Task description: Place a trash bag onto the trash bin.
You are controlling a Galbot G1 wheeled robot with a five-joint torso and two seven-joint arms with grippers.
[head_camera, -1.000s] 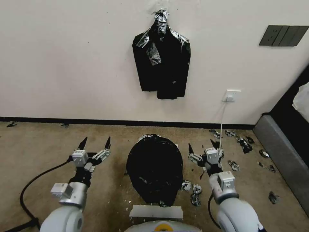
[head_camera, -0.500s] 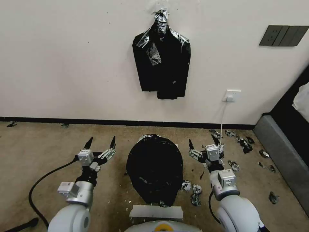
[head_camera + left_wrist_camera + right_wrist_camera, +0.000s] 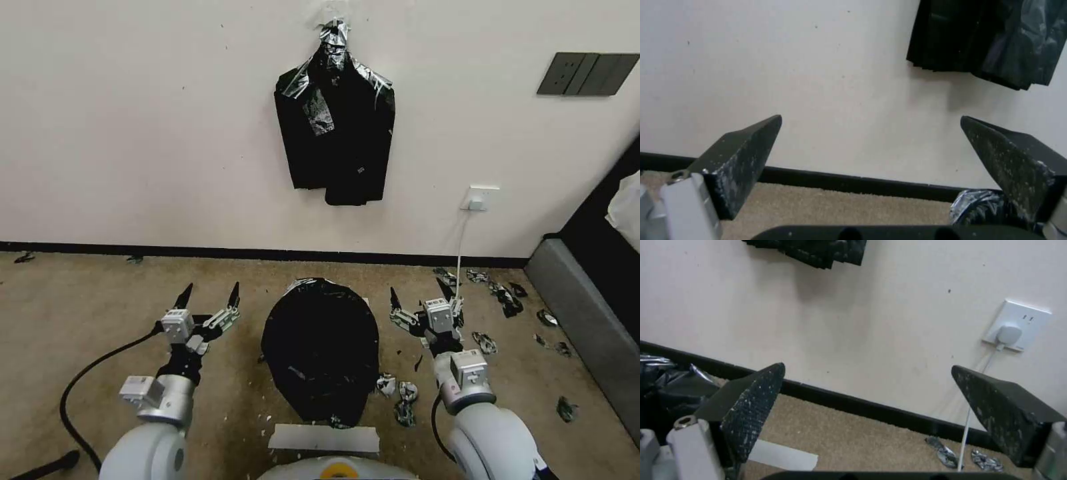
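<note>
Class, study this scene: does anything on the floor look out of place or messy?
Yes. Small torn black plastic scraps lie scattered over the beige carpet to the robot's right, near the white wall socket's cable, with more beside the glossy black trash bag. They look like shredded bag debris.

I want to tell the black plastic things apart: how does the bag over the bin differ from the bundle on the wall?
The trash bag is spread over the trash bin on the carpet, between the open left gripper and open right gripper; the bundle of bags hangs flat on the wall, gathered at a taped top. Both are glossy black plastic.
</note>
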